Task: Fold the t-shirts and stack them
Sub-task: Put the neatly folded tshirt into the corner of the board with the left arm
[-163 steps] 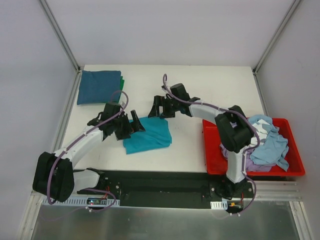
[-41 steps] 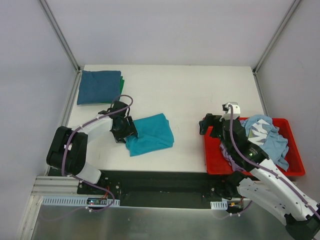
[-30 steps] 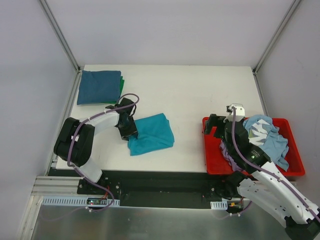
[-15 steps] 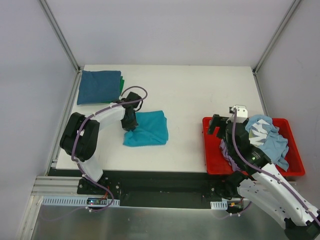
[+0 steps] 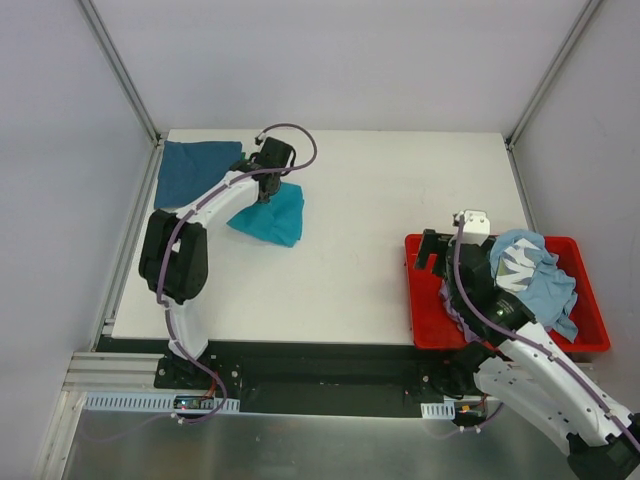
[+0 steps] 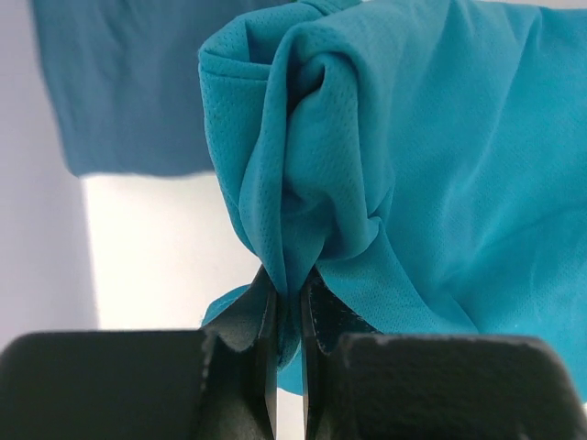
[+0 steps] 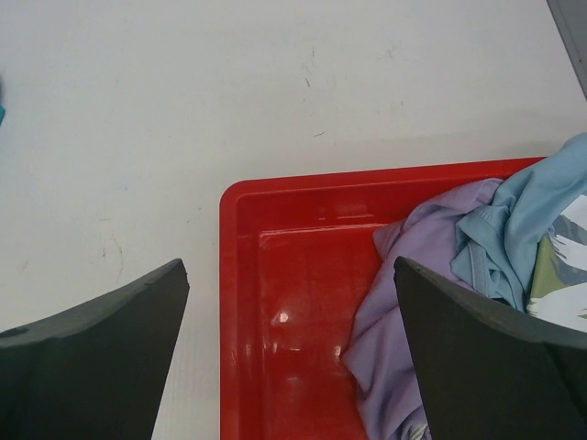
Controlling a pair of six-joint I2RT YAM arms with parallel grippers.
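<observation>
Top view: The left end effector (image 5: 266, 188) is seen at the far left of the tabletop (image 5: 380, 190), clenched on a bunched edge of the teal shirt (image 5: 272, 214). The shirt lies just right of the blue stack (image 5: 195, 171), which sits in the far left corner. The shirt is not clear of the tabletop. The right end effector (image 5: 432, 252) is held over the far left corner of the red bin (image 5: 424, 300). A light blue shirt (image 5: 545, 285) and a purple shirt (image 5: 462, 312) are heaped in the bin.

Left wrist view: The jaws of the left end effector (image 6: 287, 302) are closed on a gathered fold of the teal shirt (image 6: 385, 137). The blue stack (image 6: 128, 92) is seen behind it.

Right wrist view: The fingers (image 7: 92, 357) of the right end effector (image 7: 289, 270) are spread wide, with nothing between them. Below them lies the bin (image 7: 229, 275) corner, with the purple shirt (image 7: 394, 321) and light blue shirt (image 7: 532, 220) inside.
</observation>
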